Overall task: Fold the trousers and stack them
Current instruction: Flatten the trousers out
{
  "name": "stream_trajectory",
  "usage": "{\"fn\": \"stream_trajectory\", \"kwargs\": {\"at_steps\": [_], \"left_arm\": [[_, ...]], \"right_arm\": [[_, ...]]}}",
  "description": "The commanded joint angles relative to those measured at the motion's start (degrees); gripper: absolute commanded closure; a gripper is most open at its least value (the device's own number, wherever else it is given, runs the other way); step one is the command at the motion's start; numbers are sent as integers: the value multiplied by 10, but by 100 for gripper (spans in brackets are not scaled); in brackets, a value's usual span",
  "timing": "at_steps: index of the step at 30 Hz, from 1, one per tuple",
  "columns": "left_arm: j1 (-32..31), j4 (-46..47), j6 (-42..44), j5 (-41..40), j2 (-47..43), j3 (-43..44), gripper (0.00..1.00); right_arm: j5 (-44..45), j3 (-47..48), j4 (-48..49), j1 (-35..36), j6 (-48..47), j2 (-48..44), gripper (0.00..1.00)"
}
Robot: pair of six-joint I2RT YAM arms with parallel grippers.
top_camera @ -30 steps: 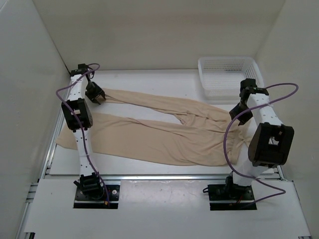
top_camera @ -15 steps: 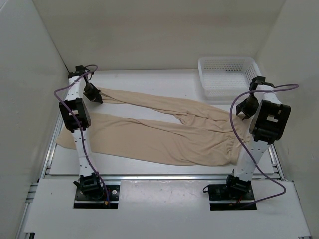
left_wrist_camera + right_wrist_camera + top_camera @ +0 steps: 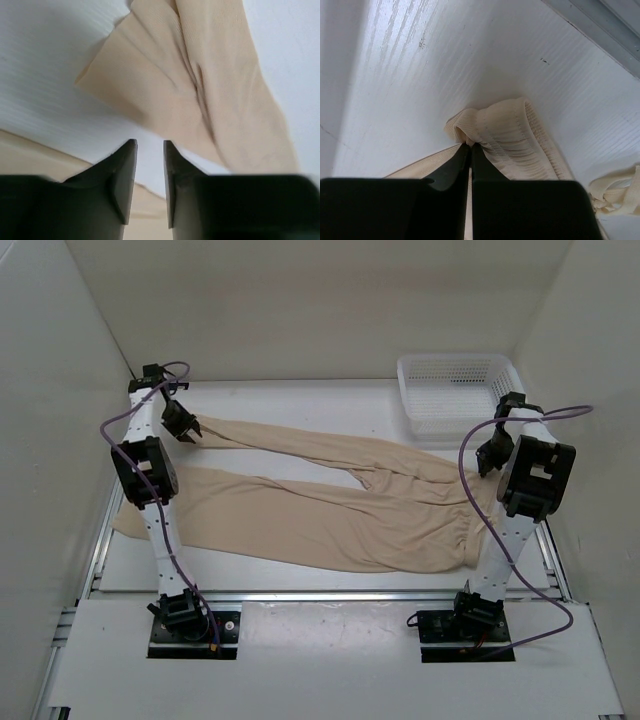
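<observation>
White table (image 3: 270, 400): trousers (image 3: 300, 515) spread flat; left jaws slightly apart, empty; right jaws pinch waistband (image 3: 506, 134).

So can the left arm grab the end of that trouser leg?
Probably yes. The left pincer hangs open just short of the trouser cuff, with nothing but table between them.
</observation>
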Motion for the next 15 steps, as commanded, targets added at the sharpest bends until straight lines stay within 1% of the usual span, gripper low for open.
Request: {"fn": "stream_trajectory", "kwargs": {"at_steps": [1,2,4,6,9,11,13,14,15], "left_arm": [[7,0,1,-28,-52,10,56],[7,0,1,-28,-47,16,32],[7,-5,-4,-22,-28,22,22],[7,-5,-4,-11,-14,22,18],[2,-5,-4,-11,12,22,18],[-3,-5,-10,-11,26,22,22],[-9,-5,-10,-4,35,17,31],[-9,1,-10,-4,40,23,45],[-9,1,-10,3,49,23,55]], "right_arm": [[36,-3,4,-2,7,-29,100],[36,-8,4,-2,7,-34,100],[36,-8,4,-2,7,-34,100],[36,-8,4,-2,12,-34,100],[36,-8,4,-2,12,-34,100],[36,-8,4,-2,12,-34,100],[36,-8,4,-2,12,-34,100],[36,-14,4,-2,12,-34,100],[36,-14,4,-2,12,-34,100]]}}
